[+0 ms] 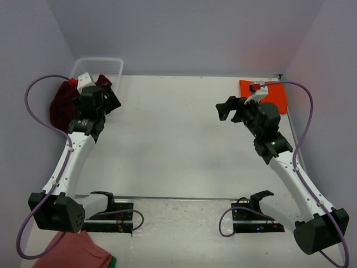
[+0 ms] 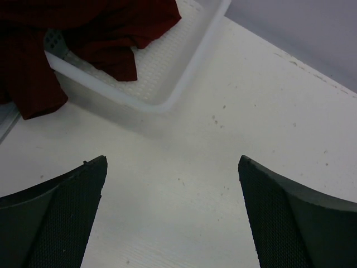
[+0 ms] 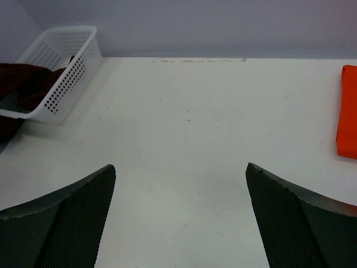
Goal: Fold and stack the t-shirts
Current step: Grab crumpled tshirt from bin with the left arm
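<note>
- My left tool (image 2: 172, 166) stands wide open, its two dark textured fingers spread apart with only bare table showing between them; it grips nothing.
- It hovers over the white table (image 1: 167, 139) at the far left, just beside the near corner of the white perforated plastic basket (image 2: 189, 61).
- The dark maroon-red fabric t-shirt (image 2: 33, 72) lies crumpled, partly inside that basket. Part of it spills over the basket's rim onto the table on the left side.
- From the top view, this maroon shirt bunches at the table's far left corner, right by my left wrist. I cannot tell there whether the arm touches it.
- My right tool (image 3: 179, 166) is open just as wide, fingers apart and holding nothing.
- It hangs above the table on the right half, pointing across towards the left side, with the basket in sight far across.
- The bright orange-red fabric t-shirt (image 1: 245, 89) lies flat as a straight-edged rectangle at the table's far right corner. It is behind my right wrist and well apart from the maroon one.
- The two shirts sit at opposite far corners, not stacked.
- A salmon-pink cloth with a green edge (image 1: 78, 251) lies at the near left by my left arm's base.
</note>
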Robot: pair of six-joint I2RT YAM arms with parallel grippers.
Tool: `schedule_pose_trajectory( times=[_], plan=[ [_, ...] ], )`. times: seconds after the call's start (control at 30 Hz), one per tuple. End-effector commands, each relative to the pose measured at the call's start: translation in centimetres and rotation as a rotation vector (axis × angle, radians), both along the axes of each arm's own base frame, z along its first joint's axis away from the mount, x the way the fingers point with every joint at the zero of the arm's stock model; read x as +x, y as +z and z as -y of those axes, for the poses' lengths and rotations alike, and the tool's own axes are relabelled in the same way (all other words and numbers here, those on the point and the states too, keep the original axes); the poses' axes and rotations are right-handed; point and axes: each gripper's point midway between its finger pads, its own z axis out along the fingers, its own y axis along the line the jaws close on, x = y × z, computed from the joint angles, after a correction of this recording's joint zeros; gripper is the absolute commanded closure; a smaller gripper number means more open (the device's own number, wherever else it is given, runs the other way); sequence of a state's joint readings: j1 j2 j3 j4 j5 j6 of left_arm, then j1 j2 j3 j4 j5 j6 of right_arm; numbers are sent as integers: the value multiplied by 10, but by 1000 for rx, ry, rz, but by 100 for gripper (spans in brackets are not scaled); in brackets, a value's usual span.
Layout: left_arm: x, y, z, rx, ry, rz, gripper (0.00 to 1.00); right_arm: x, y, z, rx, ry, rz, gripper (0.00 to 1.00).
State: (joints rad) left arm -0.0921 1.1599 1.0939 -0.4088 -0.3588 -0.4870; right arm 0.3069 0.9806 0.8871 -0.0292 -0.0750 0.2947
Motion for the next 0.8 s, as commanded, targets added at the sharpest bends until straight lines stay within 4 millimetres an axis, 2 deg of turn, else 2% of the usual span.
schedule_pose_trajectory(
  times=[0.0, 0.1, 0.17, 0.2, 0.23, 0.27, 0.37, 0.4, 0.43, 0.47, 0.5, 0.53, 0.6, 0.63, 0.77],
  plan=[
    [9, 20, -20, 60, 88, 45, 0, 2, 15, 2, 0, -12, 47, 1],
    [33, 22, -25, 149, 64, 71, 0, -9, 32, 3, -4, 1, 75, 1],
    [51, 9, -42, 216, 141, 5, 3, -16, 37, 5, -11, 0, 62, 1],
    [56, 14, -51, 235, 187, -22, 5, -20, 48, 7, 1, -15, 68, 1],
    [66, 2, -66, 272, 252, -83, 5, -23, 48, 10, -6, -30, 51, 1],
    [69, -12, -71, 292, 273, -122, 5, -24, 42, 12, -14, -34, 31, 1],
    [91, -23, -84, 361, 324, -143, 5, -30, 43, 16, -21, -49, 25, 1],
    [97, -9, -91, 384, 367, -139, 5, -31, 38, 17, -23, -49, 18, 1],
    [103, -22, -105, 420, 416, -192, 12, -33, 40, 20, -22, -64, 30, 1],
    [108, -25, -112, 433, 423, -212, 14, -34, 38, 21, -25, -65, 27, 1],
    [115, -11, -118, 441, 433, -209, 15, -35, 34, 20, -20, -65, 15, 1],
    [117, -24, -142, 444, 482, -253, 15, -37, 33, 21, -9, -66, 13, 1],
    [121, -26, -166, 449, 535, -286, 13, -42, 30, 9, 22, -3, 15, 1],
    [117, -21, -176, 474, 591, -293, 13, -45, 31, 6, 40, 13, 20, 1],
    [121, -22, -195, 505, 630, -315, 13, -49, 26, -8, 68, 74, 8, 1]
  ],
)
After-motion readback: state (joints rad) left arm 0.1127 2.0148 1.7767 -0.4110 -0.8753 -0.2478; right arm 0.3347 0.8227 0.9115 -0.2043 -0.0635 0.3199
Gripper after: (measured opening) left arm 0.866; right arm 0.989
